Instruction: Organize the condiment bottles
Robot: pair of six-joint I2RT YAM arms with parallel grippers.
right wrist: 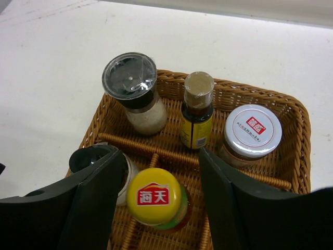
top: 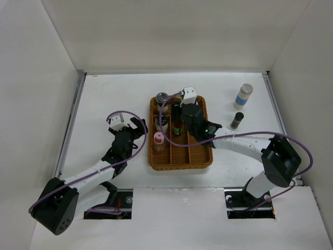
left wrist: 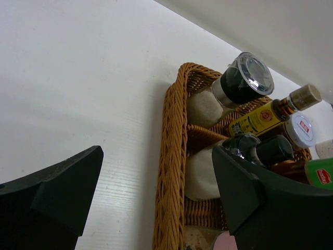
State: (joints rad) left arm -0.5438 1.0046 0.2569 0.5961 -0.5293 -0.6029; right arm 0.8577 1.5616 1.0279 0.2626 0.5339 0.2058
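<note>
Several condiment bottles stand in the brown wicker tray (top: 180, 156). My right gripper (right wrist: 160, 153) hangs open over the tray, its fingers either side of a yellow-capped bottle (right wrist: 154, 197), with a gap at the right finger. Beyond it stand a clear-lidded grinder (right wrist: 132, 88), a tan-capped yellow-labelled bottle (right wrist: 197, 107) and a white-lidded jar (right wrist: 252, 133). A dark-capped jar (right wrist: 88, 156) shows behind the left finger. A pink-capped bottle (top: 158, 138) stands in the tray's left column. My left gripper (top: 132, 127) is open and empty above the table, just left of the tray rim (left wrist: 171, 156).
Outside the tray, at the back right, stand a blue-labelled white bottle (top: 243, 96) and a small dark-capped bottle (top: 237, 120). White walls close the table at the back and both sides. The tray's near right compartment holds nothing.
</note>
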